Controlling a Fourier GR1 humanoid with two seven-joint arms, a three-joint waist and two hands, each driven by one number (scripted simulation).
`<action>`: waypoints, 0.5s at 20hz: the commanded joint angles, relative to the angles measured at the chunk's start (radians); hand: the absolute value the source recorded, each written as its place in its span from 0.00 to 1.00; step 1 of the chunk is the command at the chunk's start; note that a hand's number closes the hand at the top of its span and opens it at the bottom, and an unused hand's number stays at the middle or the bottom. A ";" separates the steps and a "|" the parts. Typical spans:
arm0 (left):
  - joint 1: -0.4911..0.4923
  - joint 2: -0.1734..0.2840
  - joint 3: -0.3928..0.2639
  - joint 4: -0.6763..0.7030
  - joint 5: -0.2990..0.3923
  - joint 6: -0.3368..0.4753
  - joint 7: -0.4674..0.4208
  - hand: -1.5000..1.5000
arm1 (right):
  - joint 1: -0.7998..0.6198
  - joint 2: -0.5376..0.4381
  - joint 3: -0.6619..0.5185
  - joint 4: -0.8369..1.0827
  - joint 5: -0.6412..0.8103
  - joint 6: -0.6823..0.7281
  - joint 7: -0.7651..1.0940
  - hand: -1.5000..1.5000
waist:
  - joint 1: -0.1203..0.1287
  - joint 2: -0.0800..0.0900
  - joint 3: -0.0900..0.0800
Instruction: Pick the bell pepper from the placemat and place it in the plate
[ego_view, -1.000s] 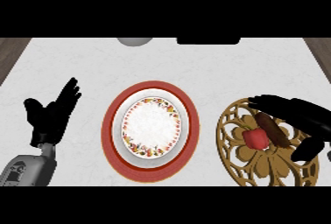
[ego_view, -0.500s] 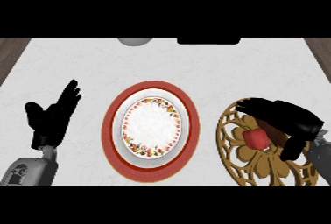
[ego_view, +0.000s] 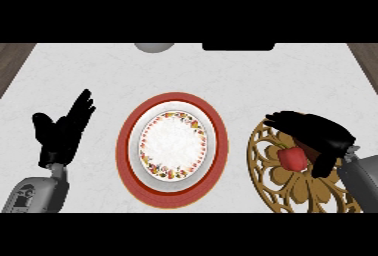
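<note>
Cupping bell pepper (ego_view: 291, 158) | right robot hand (ego_view: 319, 136) | on placemat (ego_view: 295, 185)

Glossy red bell pepper (ego_view: 291, 158) on a golden openwork placemat (ego_view: 295, 187); smooth glazed plate (ego_view: 174, 145); matt white counter (ego_view: 244, 80).

Two matte black hands, left hand (ego_view: 63, 132) and right hand (ego_view: 319, 135), each on a rounded grey forearm, the left forearm (ego_view: 33, 195) showing dark markings
</note>
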 joint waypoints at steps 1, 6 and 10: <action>-0.031 -0.006 0.030 0.075 -0.005 -0.038 -0.040 0.50 | -0.022 0.039 0.013 0.033 0.083 0.008 0.009 0.00 | -0.001 0.000 0.000; 0.020 -0.005 0.043 -0.004 -0.015 -0.034 -0.013 0.50 | 0.008 0.013 0.036 -0.028 0.125 0.080 -0.029 1.00 | -0.002 -0.001 0.000; 0.033 0.006 0.055 -0.048 -0.010 -0.053 0.007 0.50 | 0.008 0.025 0.054 -0.029 0.145 0.063 -0.112 1.00 | 0.000 -0.001 0.000</action>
